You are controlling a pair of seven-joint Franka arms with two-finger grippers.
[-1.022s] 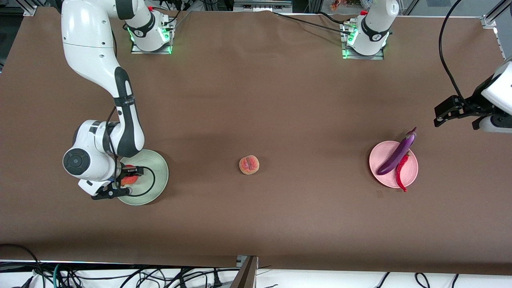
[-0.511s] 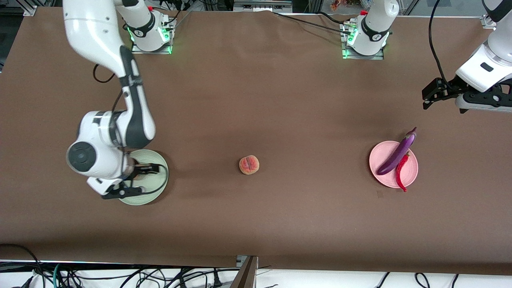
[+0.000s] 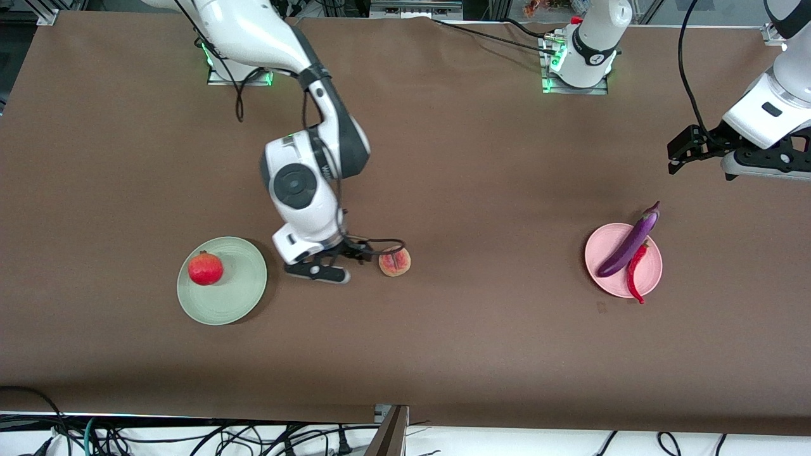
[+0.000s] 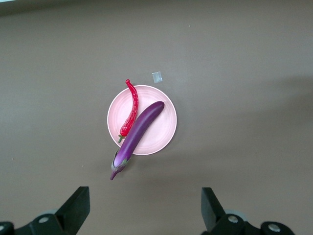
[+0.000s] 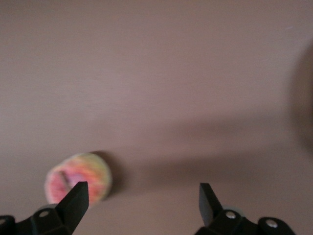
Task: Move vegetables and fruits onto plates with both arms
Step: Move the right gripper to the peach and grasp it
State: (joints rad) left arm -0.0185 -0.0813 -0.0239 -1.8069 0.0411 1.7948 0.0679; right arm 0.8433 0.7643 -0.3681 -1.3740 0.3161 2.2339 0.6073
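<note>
Brown table (image 3: 443, 158): R gripper (image 3: 355, 252) open, seemingly beside peach (image 3: 395, 261); L gripper (image 3: 681, 152) waits.

The right gripper (image 5: 142, 208) hangs over a flat brown cloth-covered table (image 5: 161, 63), its two black angular fingers (image 5: 209, 198) spread wide with nothing but cloth between them. A small round yellowish-pink peach (image 5: 73, 175) with a red flush (blurred, so its crease is hard to make out) lies on the table at about ten o'clock from the gripper's midpoint. One fingertip overlaps it, though contact cannot be told. A soft dark shadow (image 5: 195, 164) stretches from the peach toward three o'clock.
</note>
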